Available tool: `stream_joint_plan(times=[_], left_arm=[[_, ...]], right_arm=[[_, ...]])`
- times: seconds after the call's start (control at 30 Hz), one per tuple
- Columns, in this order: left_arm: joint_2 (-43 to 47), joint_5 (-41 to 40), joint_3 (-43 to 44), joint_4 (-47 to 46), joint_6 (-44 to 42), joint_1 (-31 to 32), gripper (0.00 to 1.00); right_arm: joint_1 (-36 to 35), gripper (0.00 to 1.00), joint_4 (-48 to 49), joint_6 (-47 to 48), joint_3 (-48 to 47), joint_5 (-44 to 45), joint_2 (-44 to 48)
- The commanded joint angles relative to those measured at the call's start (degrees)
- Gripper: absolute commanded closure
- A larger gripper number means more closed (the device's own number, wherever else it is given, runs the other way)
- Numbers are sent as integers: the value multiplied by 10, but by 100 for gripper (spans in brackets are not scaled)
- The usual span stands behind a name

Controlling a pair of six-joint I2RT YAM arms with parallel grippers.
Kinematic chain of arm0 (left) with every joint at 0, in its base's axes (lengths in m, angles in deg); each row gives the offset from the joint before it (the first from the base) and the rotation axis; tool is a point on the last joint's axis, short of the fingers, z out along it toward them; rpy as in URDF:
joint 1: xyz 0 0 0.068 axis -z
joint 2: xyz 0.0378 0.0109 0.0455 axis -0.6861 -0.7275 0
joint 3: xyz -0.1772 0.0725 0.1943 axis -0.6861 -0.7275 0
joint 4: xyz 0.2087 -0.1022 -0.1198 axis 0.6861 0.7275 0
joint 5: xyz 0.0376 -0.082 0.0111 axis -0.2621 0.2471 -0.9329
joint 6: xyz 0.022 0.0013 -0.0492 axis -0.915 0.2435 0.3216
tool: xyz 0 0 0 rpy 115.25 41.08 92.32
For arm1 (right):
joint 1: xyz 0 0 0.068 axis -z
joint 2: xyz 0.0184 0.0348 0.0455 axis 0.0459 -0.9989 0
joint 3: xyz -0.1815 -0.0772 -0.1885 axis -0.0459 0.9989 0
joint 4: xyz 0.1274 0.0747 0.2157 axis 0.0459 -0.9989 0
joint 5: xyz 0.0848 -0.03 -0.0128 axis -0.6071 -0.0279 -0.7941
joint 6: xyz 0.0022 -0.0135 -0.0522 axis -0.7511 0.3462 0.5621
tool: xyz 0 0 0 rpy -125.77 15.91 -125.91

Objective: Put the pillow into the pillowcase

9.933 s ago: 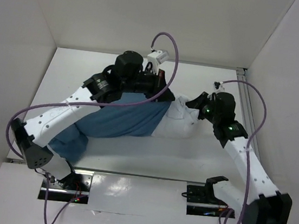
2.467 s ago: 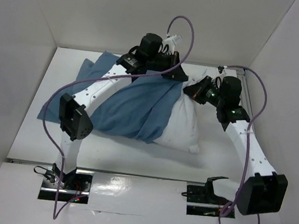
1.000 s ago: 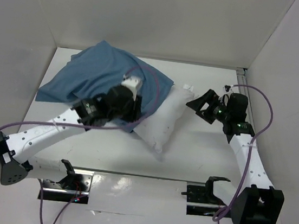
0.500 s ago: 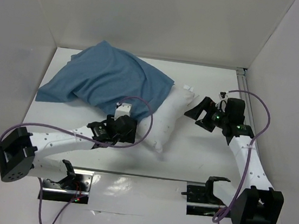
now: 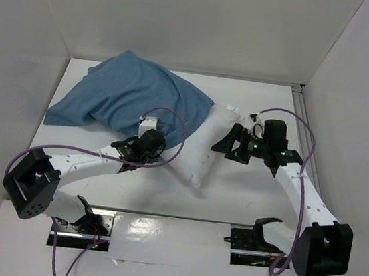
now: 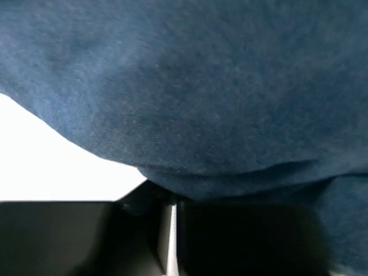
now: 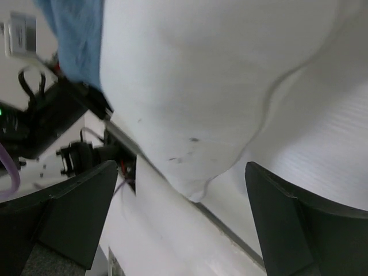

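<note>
Left gripper (image 5: pixel 150 140) has closed, nearly pressed together at lower edge of pillowcase (image 5: pixel 129 97), hold unclear. Right gripper (image 5: pixel 229 150), spread, has advanced onto pillow (image 5: pixel 202 157). Insertion still pending.

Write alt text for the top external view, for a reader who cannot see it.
A white pillow lies on a white table, its left part covered by a blue pillowcase. The left gripper is closed on the pillowcase's near edge; the right gripper stands open at the pillow's right side.
</note>
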State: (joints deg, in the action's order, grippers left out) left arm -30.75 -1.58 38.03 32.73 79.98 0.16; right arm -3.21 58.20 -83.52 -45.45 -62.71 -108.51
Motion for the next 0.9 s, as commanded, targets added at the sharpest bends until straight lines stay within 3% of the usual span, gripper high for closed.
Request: stream_joint_plan(times=[0.0,0.07,0.17,0.2,0.33,0.43,0.47,0.53,0.57,0.63,0.73,0.87], left_arm=[[-1,-5,39,1,-8,-3,96],[7,8,49,18,-8,-3,100],[38,43,63,23,-8,28,100],[44,50,70,23,-8,36,100],[58,168,145,30,-29,47,100],[28,235,284,38,-55,47,100],[13,274,378,45,-78,47,100],[-23,310,481,72,-99,47,100],[-64,347,579,80,-114,47,100],[-103,385,656,86,-120,47,100],[-161,441,723,81,-105,41,100],[-175,514,686,22,-51,41,100]], right_arm=[[-82,1,57,-30,8,-2,-8],[-124,1,113,-53,20,29,-33],[-197,15,185,-75,6,75,-104],[-207,39,200,-75,-6,81,-129],[-188,100,241,-69,-119,55,-248],[-117,100,278,-100,-244,20,-271],[-84,100,302,-131,-300,14,-271],[-59,100,321,-159,-345,9,-256],[-51,100,329,-178,-359,9,-248],[-51,100,335,-184,-368,30,-210],[-83,100,329,-172,-292,75,-162],[-129,100,384,-209,-107,95,-133]])
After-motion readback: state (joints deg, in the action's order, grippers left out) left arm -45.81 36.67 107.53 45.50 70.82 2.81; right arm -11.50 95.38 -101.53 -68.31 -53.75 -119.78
